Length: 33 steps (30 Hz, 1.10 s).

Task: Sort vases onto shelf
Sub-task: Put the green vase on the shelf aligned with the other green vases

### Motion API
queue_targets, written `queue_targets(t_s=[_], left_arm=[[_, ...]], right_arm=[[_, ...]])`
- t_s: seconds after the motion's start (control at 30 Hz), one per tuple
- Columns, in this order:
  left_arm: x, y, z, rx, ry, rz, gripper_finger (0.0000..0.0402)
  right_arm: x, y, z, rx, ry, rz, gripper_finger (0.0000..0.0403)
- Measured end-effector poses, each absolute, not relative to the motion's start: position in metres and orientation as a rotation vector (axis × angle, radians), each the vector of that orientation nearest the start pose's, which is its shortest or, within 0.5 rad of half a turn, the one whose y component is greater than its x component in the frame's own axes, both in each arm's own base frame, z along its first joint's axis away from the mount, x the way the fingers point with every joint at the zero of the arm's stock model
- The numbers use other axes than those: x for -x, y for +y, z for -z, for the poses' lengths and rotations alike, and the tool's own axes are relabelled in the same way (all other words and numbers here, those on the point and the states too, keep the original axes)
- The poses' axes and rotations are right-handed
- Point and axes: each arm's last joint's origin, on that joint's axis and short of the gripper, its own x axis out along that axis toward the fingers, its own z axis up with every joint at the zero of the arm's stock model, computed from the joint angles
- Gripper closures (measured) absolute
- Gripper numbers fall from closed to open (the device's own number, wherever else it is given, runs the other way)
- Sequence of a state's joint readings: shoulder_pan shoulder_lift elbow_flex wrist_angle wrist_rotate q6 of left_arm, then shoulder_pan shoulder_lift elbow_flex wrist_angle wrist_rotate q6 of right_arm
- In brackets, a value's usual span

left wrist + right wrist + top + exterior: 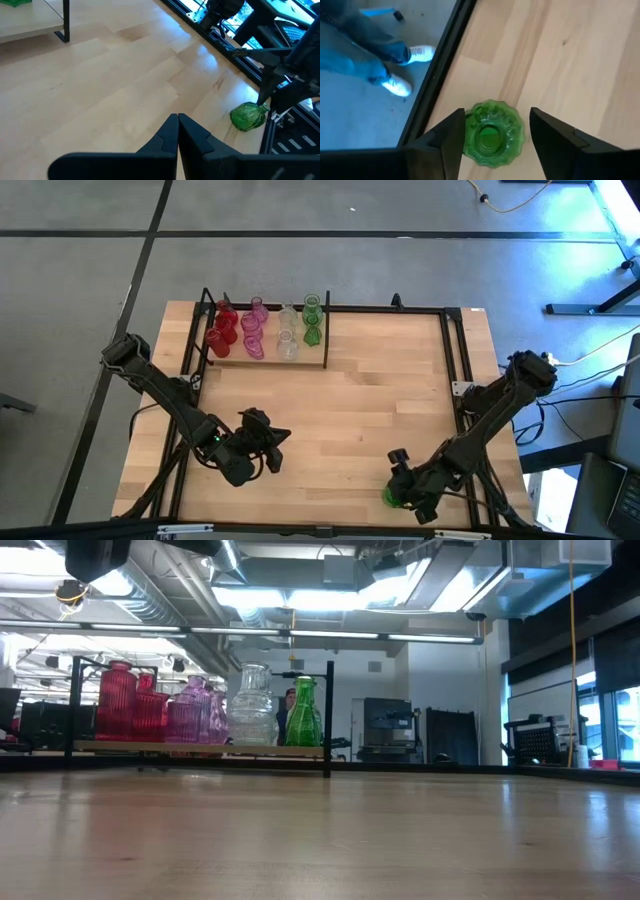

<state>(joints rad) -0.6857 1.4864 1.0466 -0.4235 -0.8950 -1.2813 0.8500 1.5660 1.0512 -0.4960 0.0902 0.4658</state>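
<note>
On the shelf (pixel 310 360) at the table's far left stand red (pixel 222 330), pink (pixel 252 332), clear (pixel 288 338) and green vases (pixel 312 320). The low view shows them in a row on the board (pixel 200 748). One more green vase (pixel 492 132) stands alone by the table's near right edge (pixel 392 498), its mouth facing up at my right wrist camera. My right gripper (pixel 496 112) is open above it, one finger on each side of its body. My left gripper (pixel 178 118) is shut and empty over the near left of the table (pixel 272 442). My right gripper comes at the lone green vase from above, slanting down, with its fingers astride the body. One finger (pixel 455 132) stands right at the vase's ribbed side (pixel 468 134), and I cannot tell whether it touches. The other finger (pixel 545 135) is clear of it.
The black frame rail (pixel 437 80) runs along the table edge right beside the lone vase. A person's shoes (pixel 400 85) show on the floor beyond it. Bare wood (pixel 380 400) lies between the shelf and both grippers.
</note>
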Motion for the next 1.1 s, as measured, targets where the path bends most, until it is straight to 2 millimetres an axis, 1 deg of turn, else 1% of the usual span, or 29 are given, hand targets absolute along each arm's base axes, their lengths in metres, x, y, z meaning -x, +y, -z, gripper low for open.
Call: queue_targets(t_s=[0.3, 0.47, 0.6, 1.1], left_arm=[[-0.245, -0.178, -0.252, 0.661, 0.358, -0.505, 0.0401], [-0.245, -0.178, -0.252, 0.663, 0.360, -0.501, 0.0401], [-0.245, -0.179, -0.253, 0.664, 0.361, -0.496, 0.0401], [-0.243, -0.180, -0.253, 0.659, 0.358, -0.495, 0.0401]], right_arm=[[-0.208, 0.234, -0.214, 0.053, 1.076, -0.466, 0.0196], [-0.208, 0.235, -0.206, 0.070, 1.118, -0.455, 0.0196], [-0.207, 0.234, -0.204, 0.067, 1.140, -0.431, 0.0197], [-0.209, 0.236, -0.203, 0.047, 1.125, -0.448, 0.0269]])
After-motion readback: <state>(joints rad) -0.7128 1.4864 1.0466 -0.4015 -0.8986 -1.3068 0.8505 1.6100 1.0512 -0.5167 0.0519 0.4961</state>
